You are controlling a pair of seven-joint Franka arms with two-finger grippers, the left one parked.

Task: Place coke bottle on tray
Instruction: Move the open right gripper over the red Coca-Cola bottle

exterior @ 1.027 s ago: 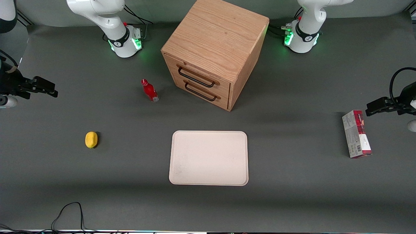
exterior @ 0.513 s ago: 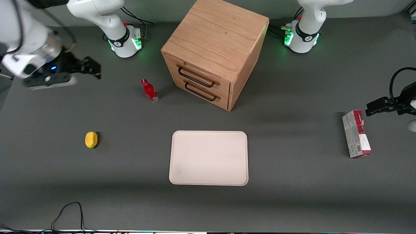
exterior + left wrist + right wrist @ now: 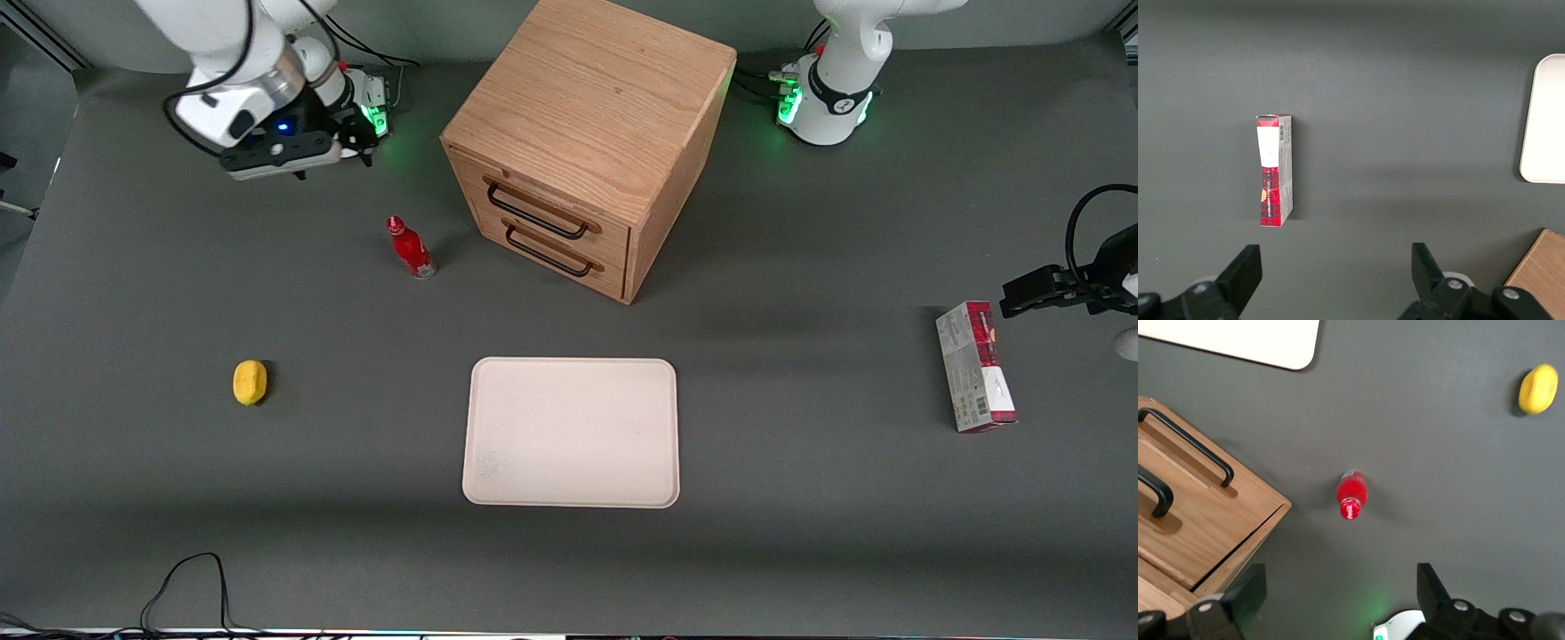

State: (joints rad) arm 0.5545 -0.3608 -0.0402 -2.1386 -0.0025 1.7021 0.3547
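Upright on the table, the coke bottle (image 3: 410, 247) (image 3: 1351, 495) stands beside the wooden cabinet (image 3: 582, 142) (image 3: 1191, 520), near its drawer fronts, and farther from the front camera than the tray (image 3: 571, 432) (image 3: 1238, 337). Well apart from the bottle, the gripper (image 3: 333, 156) (image 3: 1341, 590) hovers above the table, farther from the front camera, its fingers spread wide and holding nothing.

Coke bottle (image 3: 410, 248) (image 3: 1351, 495), small, slim, red with red cap and clear base, upright on the dark table, farther from the front camera than the tray (image 3: 571, 432) (image 3: 1245, 337) (image 3: 1545, 120), large, flat, cream-white, rectangular, rounded corners, low rim, well apart from it.
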